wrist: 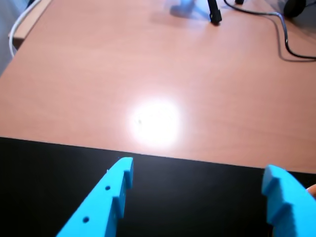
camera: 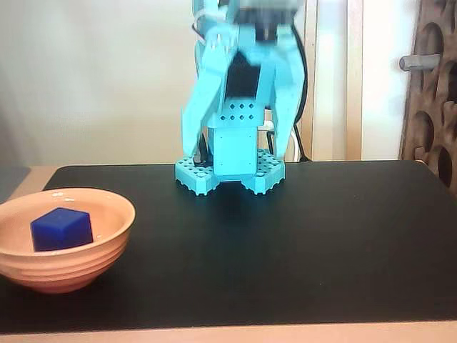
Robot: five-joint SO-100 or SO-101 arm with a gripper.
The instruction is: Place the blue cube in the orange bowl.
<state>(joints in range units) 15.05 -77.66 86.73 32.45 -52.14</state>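
Observation:
The blue cube (camera: 62,229) lies inside the orange bowl (camera: 107,236) at the near left of the black mat in the fixed view, touching nothing but the bowl. My turquoise gripper (camera: 238,151) hangs blurred at the back, over the arm's base and far from the bowl. It is open, with its fingers spread wide. In the wrist view the gripper (wrist: 200,168) is open with nothing between its fingers (wrist: 106,202), above the mat's edge. A sliver of orange shows at that view's right edge.
The arm's turquoise base (camera: 230,168) stands at the back middle of the black mat (camera: 307,243). The wrist view shows bare wooden tabletop (wrist: 148,74) with black cables (wrist: 276,29) at its far side. A carved wooden screen (camera: 435,93) stands at the right.

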